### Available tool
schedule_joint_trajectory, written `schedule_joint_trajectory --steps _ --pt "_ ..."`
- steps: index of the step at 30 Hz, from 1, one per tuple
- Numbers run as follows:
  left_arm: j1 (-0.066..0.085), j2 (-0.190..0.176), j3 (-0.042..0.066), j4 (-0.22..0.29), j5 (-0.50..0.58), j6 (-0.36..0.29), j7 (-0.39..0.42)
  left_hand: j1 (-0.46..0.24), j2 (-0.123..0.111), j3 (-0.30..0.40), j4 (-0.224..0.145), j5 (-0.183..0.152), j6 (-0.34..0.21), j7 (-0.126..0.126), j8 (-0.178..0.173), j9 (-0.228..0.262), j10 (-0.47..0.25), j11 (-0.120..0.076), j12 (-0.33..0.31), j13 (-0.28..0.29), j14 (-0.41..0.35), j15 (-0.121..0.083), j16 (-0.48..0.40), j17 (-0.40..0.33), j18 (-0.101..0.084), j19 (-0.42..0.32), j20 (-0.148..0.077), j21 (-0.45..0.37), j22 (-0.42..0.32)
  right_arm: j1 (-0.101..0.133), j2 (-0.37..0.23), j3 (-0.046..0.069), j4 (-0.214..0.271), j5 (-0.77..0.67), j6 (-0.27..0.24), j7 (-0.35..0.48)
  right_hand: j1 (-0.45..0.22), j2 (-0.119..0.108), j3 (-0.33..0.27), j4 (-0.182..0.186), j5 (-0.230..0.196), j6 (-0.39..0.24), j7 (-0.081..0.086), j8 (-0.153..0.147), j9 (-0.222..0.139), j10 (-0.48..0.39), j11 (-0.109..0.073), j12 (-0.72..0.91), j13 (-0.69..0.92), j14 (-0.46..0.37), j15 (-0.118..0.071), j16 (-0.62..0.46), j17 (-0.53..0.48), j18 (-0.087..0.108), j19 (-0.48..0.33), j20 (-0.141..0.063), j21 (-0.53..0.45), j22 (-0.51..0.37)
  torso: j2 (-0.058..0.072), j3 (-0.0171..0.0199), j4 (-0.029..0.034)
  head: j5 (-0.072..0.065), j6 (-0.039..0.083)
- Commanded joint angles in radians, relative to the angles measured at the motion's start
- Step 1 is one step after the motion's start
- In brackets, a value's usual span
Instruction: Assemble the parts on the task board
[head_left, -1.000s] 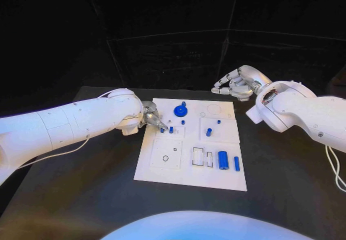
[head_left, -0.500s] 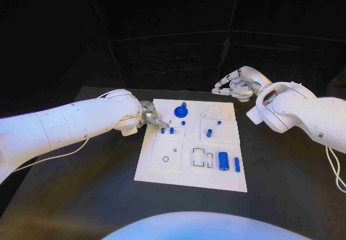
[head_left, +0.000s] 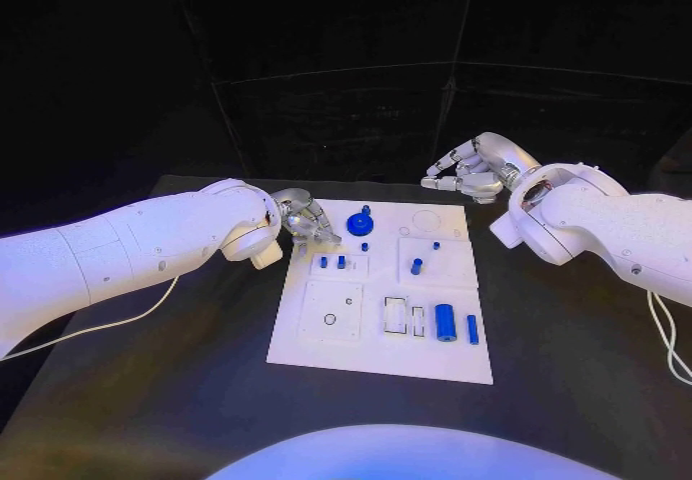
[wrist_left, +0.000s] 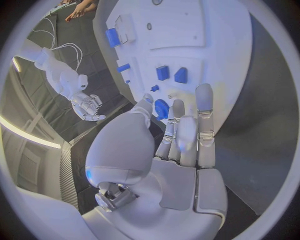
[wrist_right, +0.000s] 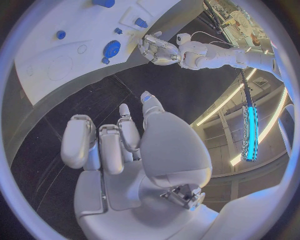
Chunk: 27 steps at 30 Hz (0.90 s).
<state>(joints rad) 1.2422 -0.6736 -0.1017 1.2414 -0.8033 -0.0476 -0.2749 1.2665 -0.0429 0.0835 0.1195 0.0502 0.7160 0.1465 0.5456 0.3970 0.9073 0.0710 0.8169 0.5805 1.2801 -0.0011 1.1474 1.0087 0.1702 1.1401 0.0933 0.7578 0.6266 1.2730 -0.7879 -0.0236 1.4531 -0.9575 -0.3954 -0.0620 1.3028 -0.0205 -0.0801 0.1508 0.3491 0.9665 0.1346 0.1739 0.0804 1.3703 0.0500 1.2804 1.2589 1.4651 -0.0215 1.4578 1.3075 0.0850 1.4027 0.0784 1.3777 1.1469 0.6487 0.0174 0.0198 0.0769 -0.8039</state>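
The white task board (head_left: 332, 345) lies in the middle of the table. On it are a round blue part with a knob (head_left: 361, 222), two small blue pegs (head_left: 323, 262) side by side, another peg (head_left: 417, 266), a blue cylinder (head_left: 446, 320) and a thin blue bar (head_left: 472, 329). My left hand (head_left: 306, 222) hovers at the board's far left corner, fingers stretched out and holding nothing. In the left wrist view those fingers (wrist_left: 204, 117) reach over the board (wrist_left: 212, 30) beside the round part (wrist_left: 161, 107). My right hand (head_left: 469, 172) hangs past the board's far right corner, loosely bent and holding nothing (wrist_right: 112, 145).
Black table (head_left: 173, 390) surrounds the board on all sides. A white cable (head_left: 108, 310) trails from my left arm over the table's left side. The board's near left has a bare square plate (head_left: 333, 305) with a small hole.
My left hand has drawn back from the two small pegs toward the board's far left corner, and both pegs now stand uncovered. The right hand has stayed put.
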Motion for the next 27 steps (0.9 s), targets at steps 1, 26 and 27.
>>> schedule_joint_trajectory --steps 1,26,27 --pt "0.002 0.018 -0.003 -0.001 -0.015 -0.046 0.258 0.103 0.029 0.039 -0.051 0.005 0.003 0.013 -0.01 -0.015 -0.076 0.017 -0.045 -0.027 -0.177 0.019 -0.185 -0.191 -0.002 -0.087 0.015 -0.078 -0.045 0.002 0.003 0.001 0.0 0.002 -0.001 0.01 -0.005 0.008 -0.004 0.0 0.005 -0.007 0.001 0.006 -0.002 -0.005 0.0 -0.003 -0.001 0.059 -0.005 -0.005 0.037 -0.004 -0.009 0.0 -0.007 -0.002 0.002 -0.0009 -0.0018 -0.003 0.004" --pt "0.003 0.167 -0.074 -0.114 -0.43 -0.119 0.299 0.149 -0.023 0.104 -0.169 -0.001 0.121 0.003 -0.162 -0.193 -0.069 0.022 -0.26 -0.282 0.146 0.013 0.216 0.169 -0.009 0.121 0.02 0.153 0.147 0.002 0.003 0.001 0.006 0.002 -0.005 0.009 0.001 0.012 -0.006 0.0 0.02 -0.008 0.001 0.009 -0.002 -0.004 -0.001 -0.002 0.001 0.06 -0.006 -0.005 0.038 -0.004 -0.008 0.0 -0.006 0.0 0.002 0.0002 -0.0033 -0.022 0.013" --pt "0.003 0.17 -0.075 -0.118 -0.432 -0.116 0.294 0.148 -0.021 0.104 -0.168 -0.002 0.123 0.003 -0.162 -0.194 -0.067 0.021 -0.26 -0.283 0.15 0.012 0.22 0.174 -0.013 0.131 0.019 0.171 0.167 0.002 0.003 0.001 0.006 0.002 -0.005 0.009 0.001 0.012 -0.006 0.0 0.02 -0.008 0.001 0.009 -0.002 -0.004 -0.001 -0.002 0.001 0.06 -0.006 -0.005 0.038 -0.004 -0.008 0.0 -0.006 0.0 0.002 0.0004 -0.0029 -0.022 0.014"
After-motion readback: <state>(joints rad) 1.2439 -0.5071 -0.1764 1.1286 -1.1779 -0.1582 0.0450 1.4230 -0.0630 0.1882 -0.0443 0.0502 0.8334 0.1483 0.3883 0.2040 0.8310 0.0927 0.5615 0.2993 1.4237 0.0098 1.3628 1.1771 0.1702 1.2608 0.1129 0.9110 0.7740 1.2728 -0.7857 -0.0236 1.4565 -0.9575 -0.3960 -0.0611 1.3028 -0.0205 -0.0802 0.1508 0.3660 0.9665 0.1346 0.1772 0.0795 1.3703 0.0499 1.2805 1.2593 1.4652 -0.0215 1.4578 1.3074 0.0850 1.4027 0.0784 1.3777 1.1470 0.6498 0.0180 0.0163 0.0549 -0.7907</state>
